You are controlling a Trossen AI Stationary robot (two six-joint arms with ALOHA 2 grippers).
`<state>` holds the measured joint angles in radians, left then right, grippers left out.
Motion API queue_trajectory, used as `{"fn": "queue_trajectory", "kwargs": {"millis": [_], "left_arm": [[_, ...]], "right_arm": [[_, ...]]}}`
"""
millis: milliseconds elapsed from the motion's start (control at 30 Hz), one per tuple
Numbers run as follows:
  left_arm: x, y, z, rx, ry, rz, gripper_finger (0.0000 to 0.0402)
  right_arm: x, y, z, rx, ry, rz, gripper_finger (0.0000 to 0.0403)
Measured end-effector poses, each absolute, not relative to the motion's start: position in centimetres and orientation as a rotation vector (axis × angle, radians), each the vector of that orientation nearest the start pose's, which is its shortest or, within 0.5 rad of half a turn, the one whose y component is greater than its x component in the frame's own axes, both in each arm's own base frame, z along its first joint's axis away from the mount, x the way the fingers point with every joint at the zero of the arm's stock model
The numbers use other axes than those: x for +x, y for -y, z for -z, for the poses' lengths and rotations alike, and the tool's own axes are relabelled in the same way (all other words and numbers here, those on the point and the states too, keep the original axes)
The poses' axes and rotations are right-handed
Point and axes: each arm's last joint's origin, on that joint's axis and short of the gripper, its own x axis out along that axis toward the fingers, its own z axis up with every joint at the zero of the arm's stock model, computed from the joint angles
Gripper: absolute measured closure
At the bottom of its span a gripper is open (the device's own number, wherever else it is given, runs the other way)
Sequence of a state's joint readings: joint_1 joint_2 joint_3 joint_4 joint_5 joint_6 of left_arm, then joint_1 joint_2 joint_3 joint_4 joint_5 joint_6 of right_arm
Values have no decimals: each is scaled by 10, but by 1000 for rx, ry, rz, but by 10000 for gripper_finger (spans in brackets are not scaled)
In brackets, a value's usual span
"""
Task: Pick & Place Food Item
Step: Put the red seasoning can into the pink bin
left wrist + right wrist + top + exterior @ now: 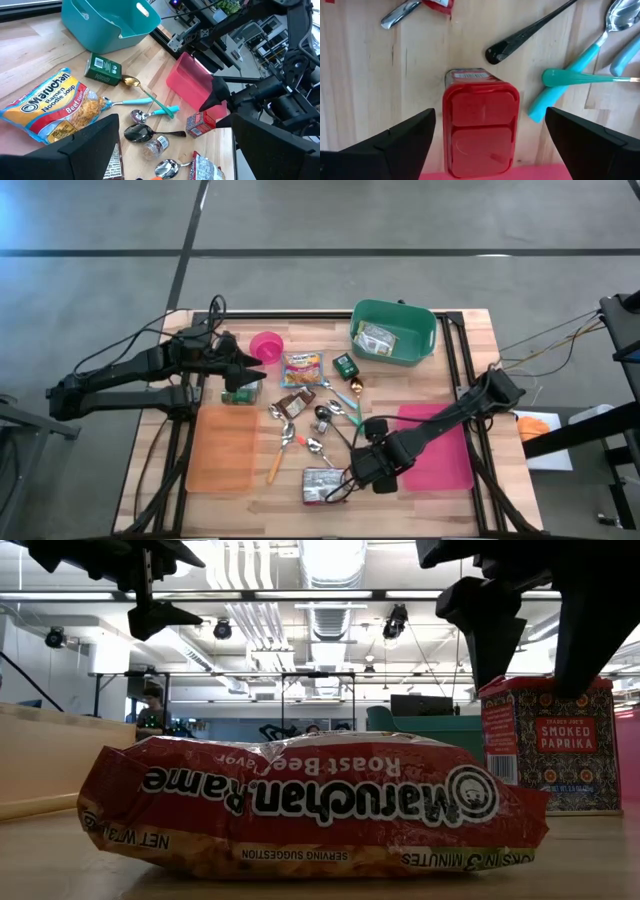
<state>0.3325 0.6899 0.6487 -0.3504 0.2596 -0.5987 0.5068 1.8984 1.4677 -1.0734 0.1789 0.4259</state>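
Right hand [487,137] spread wide, fingers either side of the red paprika tin [479,125] but not pinching it, tin standing upright on the bench [470,330] just beside the pink tray [455,465], well away from the green bin [395,332]. Left hand [255,368] also spread and empty, hovering near the pink bowl [266,345], far side of the clutter from the green bin. Task looks barely begun: one packet [375,340] already in the green bin, tin ungripped, ramen pack [301,368] and spoons [285,435] untouched. Grasp, lift and placing all left.
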Motion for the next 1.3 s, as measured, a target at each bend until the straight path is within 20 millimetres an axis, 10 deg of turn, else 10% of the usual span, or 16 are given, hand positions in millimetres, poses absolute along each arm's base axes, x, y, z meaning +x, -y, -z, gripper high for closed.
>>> {"fn": "queue_trajectory", "kwargs": {"millis": [333, 667, 1300], "left_arm": [[146, -43, -285, -691, -346, -180, 11], [146, -42, -283, -693, -362, -184, 11], [146, -42, -283, -689, -363, -179, 11]], "right_arm": [[318, -172, -197, -169, -1479, 21, 192], [315, -168, -204, -110, -1477, 79, 196], [270, -123, -287, 13, -1355, 339, 196]]}}
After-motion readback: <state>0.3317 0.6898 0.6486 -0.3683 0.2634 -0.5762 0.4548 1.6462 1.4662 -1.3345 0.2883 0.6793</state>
